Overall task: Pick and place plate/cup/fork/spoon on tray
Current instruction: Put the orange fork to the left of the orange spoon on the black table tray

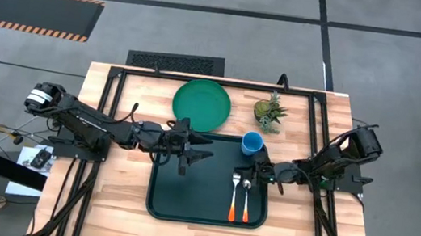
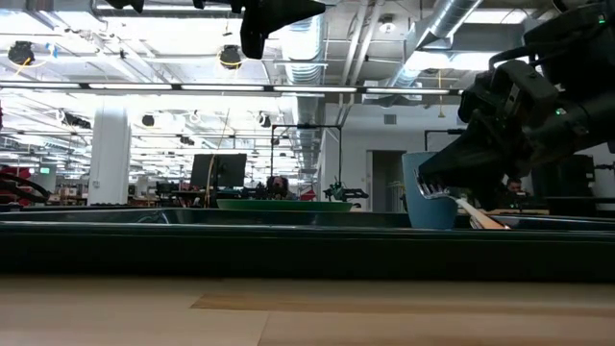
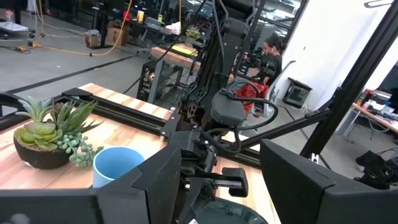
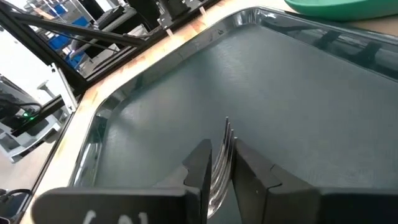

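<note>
The large dark green rectangular tray with rounded corners and a raised rim lies at the middle of the wooden table, toward its 6 o'clock edge. Inside it, in the 1 o'clock corner, stands the small light-blue plastic cup, and at about 4 o'clock are the small fork with silvery tines and an orange handle, held with its tines raised in the right gripper's fingers, and, just beside it on the 3 o'clock side, the small spoon with a silvery rounded bowl and an orange handle; both have their heads pointing to 12 o'clock. The round flat green plastic plate with a raised rim sits on the table at 12 o'clock of the tray, its near edge overlapping the tray's far rim. A small potted succulent stands at 3 o'clock of the plate. The right gripper reaches in from 3 o'clock, low over the heads of the cutlery, and in the right wrist view its fingers are drawn in close with the fork's tines showing between them. The left gripper hangs over the tray's 11 o'clock part, its fingers spread apart with nothing between them
</note>
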`<action>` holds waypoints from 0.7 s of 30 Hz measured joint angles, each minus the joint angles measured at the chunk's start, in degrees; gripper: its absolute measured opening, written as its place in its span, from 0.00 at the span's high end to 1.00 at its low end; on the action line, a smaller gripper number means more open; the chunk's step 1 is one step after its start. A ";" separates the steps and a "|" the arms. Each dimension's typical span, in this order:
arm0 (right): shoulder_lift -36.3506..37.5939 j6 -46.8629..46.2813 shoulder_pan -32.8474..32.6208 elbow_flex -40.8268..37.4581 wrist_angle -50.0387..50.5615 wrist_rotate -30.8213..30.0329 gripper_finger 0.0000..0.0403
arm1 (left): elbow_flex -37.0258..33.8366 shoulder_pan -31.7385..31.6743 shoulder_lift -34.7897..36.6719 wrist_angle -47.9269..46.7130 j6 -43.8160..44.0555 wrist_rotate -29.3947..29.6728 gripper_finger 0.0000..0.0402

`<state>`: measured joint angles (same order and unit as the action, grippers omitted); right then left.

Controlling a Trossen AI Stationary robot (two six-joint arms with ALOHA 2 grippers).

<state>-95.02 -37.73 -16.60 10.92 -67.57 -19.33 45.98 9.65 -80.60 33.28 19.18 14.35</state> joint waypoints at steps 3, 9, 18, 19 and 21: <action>0.00 0.03 0.00 0.00 -0.04 0.02 0.77 | 0.00 0.00 0.00 0.00 0.00 0.00 0.49; 0.00 0.03 0.00 0.00 0.12 0.00 0.75 | 0.00 0.00 0.00 0.00 0.00 0.00 0.49; 0.00 -0.25 -0.02 0.00 0.50 0.00 0.61 | 0.00 0.00 0.00 0.00 0.02 0.00 0.49; 0.00 -0.35 0.00 0.00 0.50 0.00 0.59 | 0.00 0.00 0.00 0.00 0.02 0.00 0.49; 0.00 -0.42 0.00 0.00 0.50 -0.06 0.56 | 0.00 0.00 0.00 0.00 0.02 0.00 0.49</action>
<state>-95.02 -38.15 -16.60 10.92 -67.07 -19.39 45.98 9.65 -80.60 33.28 19.20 14.35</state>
